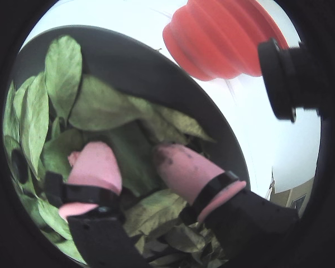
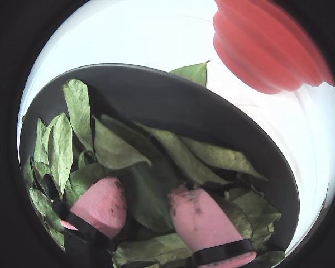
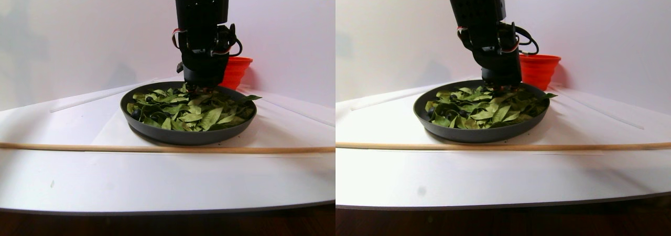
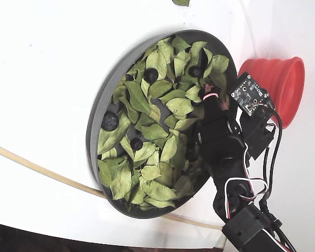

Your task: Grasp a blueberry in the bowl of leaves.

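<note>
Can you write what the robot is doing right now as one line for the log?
gripper: open, tips down among leaves | bowl: on table | blueberry: ungrasped, several visible | red cup: beside bowl

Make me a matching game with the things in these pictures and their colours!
Things:
1. bowl
2. leaves
3. cup
4. pincer fingertips

Colours:
a. red
b. pink
c. dark grey
d. light green

Pairs: 1-c, 2-d, 3-a, 4-b
</note>
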{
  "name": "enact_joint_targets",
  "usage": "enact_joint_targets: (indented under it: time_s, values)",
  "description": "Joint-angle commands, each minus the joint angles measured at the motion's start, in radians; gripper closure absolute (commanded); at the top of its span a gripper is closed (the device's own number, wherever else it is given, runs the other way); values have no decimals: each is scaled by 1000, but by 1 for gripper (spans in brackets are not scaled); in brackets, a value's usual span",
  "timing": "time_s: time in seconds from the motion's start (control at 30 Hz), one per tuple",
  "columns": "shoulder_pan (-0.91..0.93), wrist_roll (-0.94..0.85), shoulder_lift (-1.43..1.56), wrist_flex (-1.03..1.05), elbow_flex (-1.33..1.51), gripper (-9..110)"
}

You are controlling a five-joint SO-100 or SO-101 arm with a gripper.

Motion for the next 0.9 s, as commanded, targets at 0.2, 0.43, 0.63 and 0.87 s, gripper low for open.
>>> enact_joint_targets:
  time_s: [0.2, 0.43, 0.63, 0.87]
  values:
    - [20, 26, 149, 0, 35, 87]
    - [20, 38, 189, 0, 71, 86]
    - [20, 51, 236, 3, 112, 86]
    - [20, 67, 293, 23, 152, 84]
